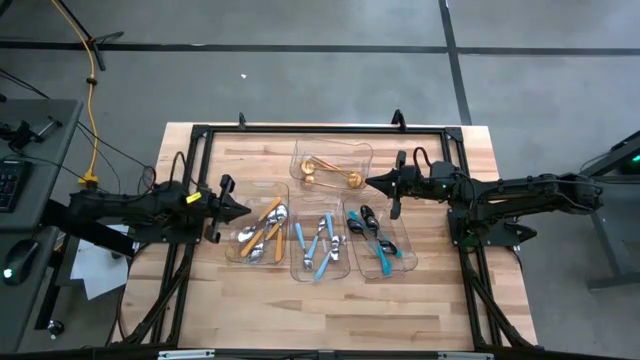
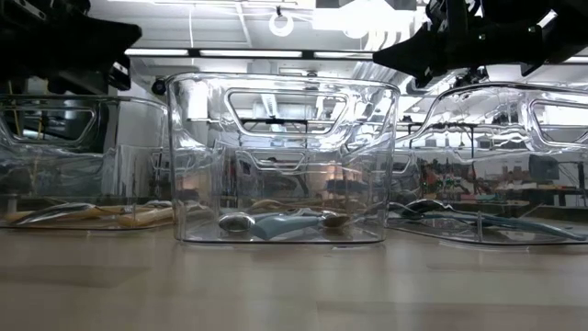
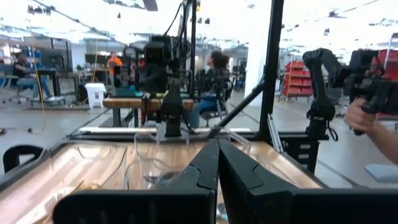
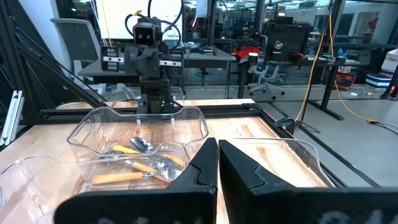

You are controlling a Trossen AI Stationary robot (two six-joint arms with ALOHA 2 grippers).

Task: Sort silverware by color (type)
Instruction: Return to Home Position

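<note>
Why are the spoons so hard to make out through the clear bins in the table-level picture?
Low view: bright ceiling lights shine from behind, and the curved clear walls of the middle bin mirror and bend the room, veiling the light-blue spoons; the right gripper shows only as a silhouette. High view: even light, little glare.

Robotics lab, workbenches [image 3: 134, 102], red parts bins [image 3: 297, 84]

Two black jointed arms: left arm [image 1: 130, 210], right arm [image 1: 530, 192]. Small yellow tag [image 1: 190, 198] by left wrist. Thin black cables [image 1: 418, 153] loop off wrists. Left end effector [image 1: 240, 208] and right end effector [image 1: 372, 182] have dark wedge fingers [image 3: 199, 174], tapering to points.
</note>
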